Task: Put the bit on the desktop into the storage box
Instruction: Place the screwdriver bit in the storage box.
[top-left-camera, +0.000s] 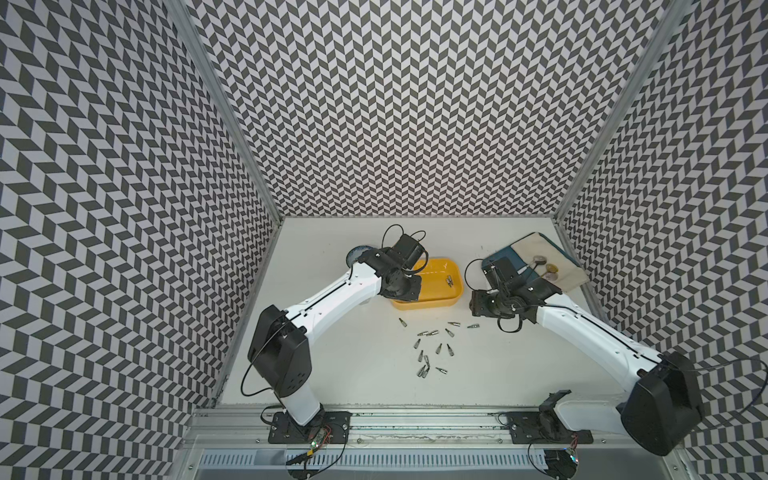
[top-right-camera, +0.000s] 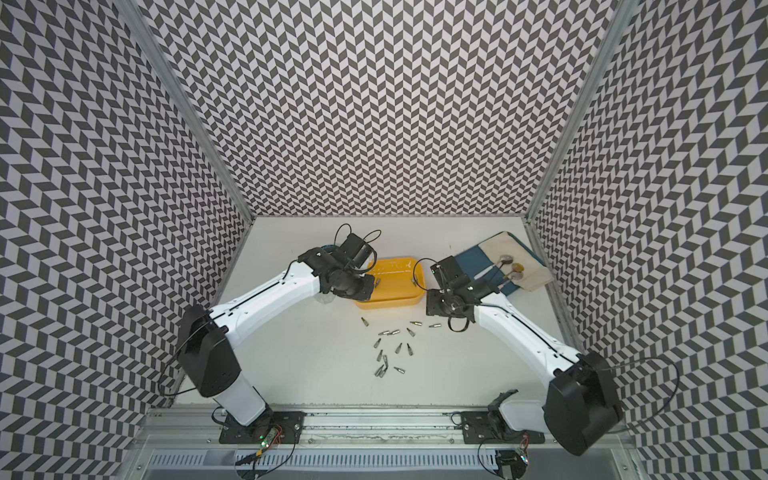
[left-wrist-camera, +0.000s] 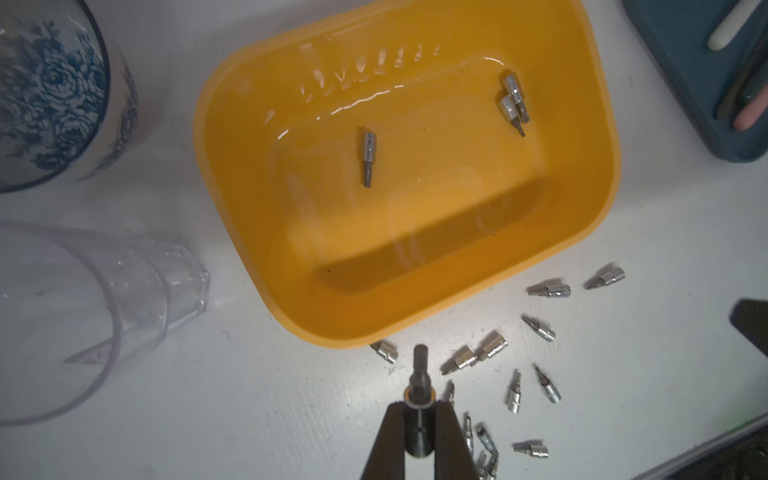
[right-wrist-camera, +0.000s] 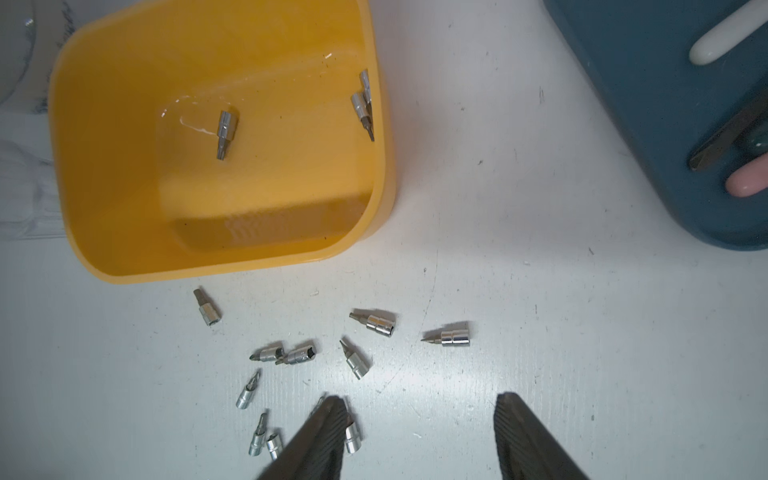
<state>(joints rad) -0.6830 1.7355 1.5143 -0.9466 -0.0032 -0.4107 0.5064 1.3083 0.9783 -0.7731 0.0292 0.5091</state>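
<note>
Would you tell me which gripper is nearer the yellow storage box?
Left: the left gripper, holding a bit, hangs at the rim of the storage box; the right gripper, open, is beside it, apart.

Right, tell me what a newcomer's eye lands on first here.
The bright yellow storage box stands out against the white table, with three bits lying inside it. Just in front of it, loose silver bits lie scattered, and the right hand hangs open over the edge of the scatter. The left hand is shut on a dark bit, close to the box.
</note>
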